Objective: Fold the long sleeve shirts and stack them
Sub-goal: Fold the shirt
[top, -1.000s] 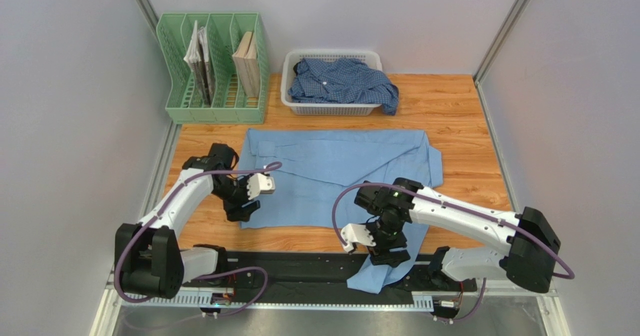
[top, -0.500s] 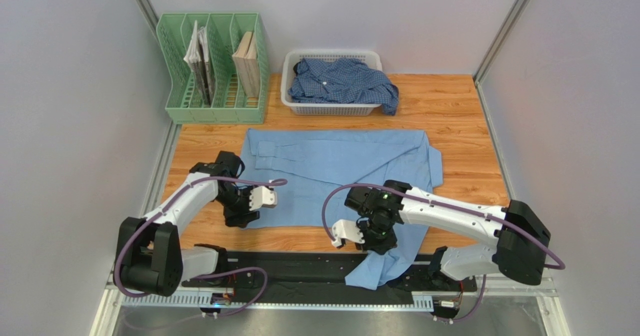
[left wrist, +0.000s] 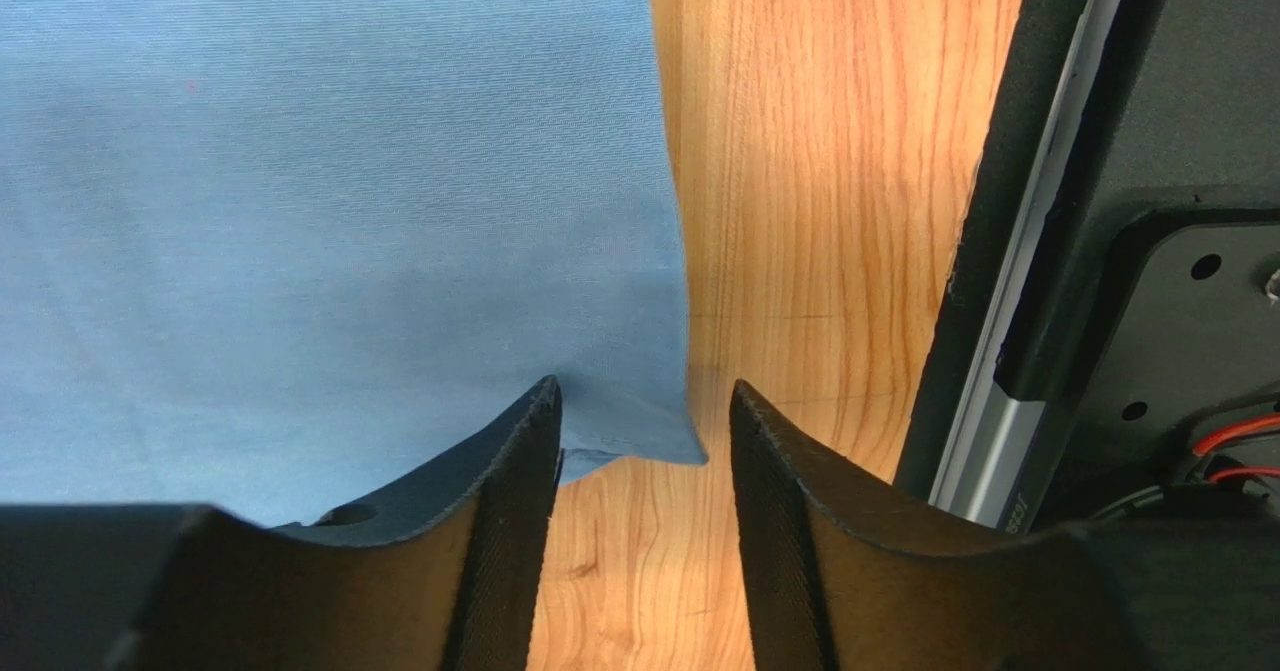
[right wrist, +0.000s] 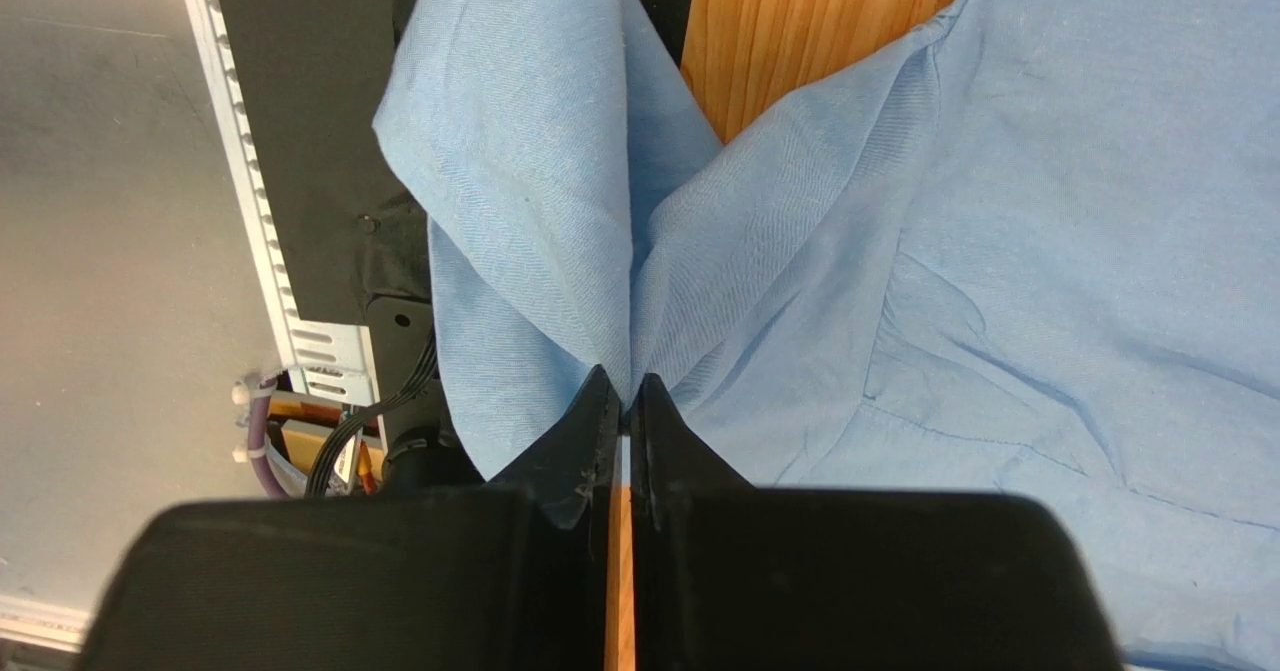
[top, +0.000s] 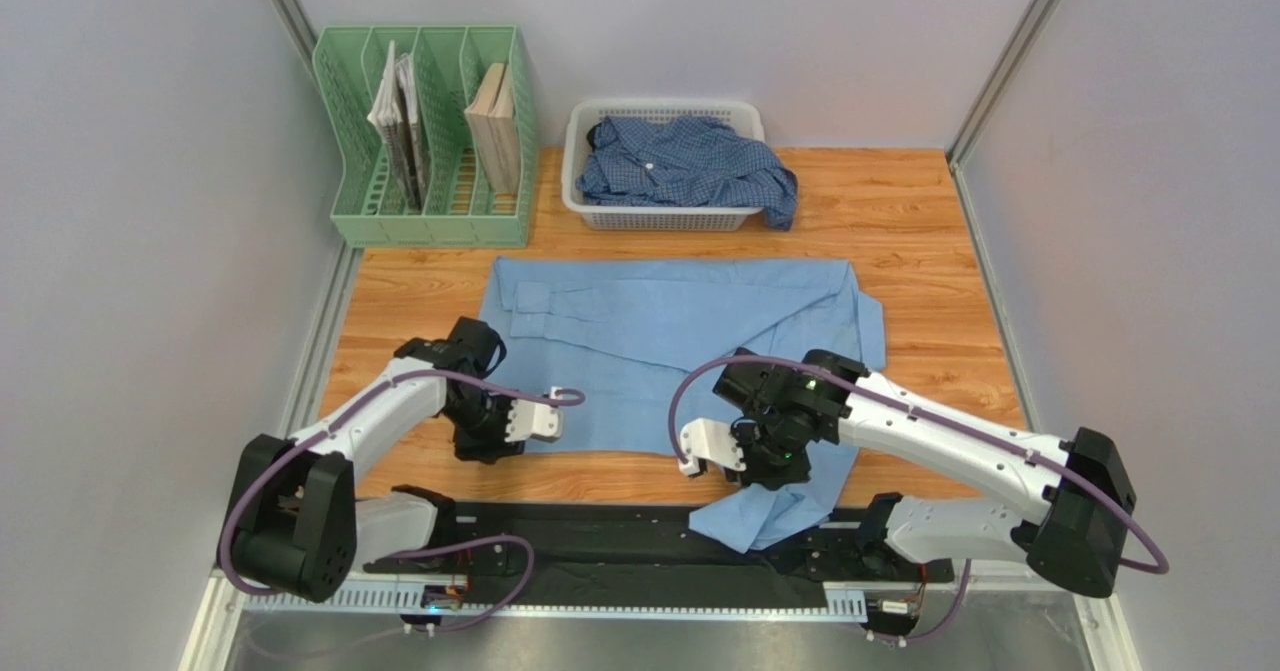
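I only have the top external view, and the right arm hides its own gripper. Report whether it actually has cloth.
Observer: Yes. In the right wrist view, the right gripper is shut on a pinched fold of the light blue shirt.
Operator: Now give me the left one.
Observer: In the left wrist view, the left gripper is open. Its jaws stand apart on either side of the shirt's corner, which lies flat on the table, not pinched.
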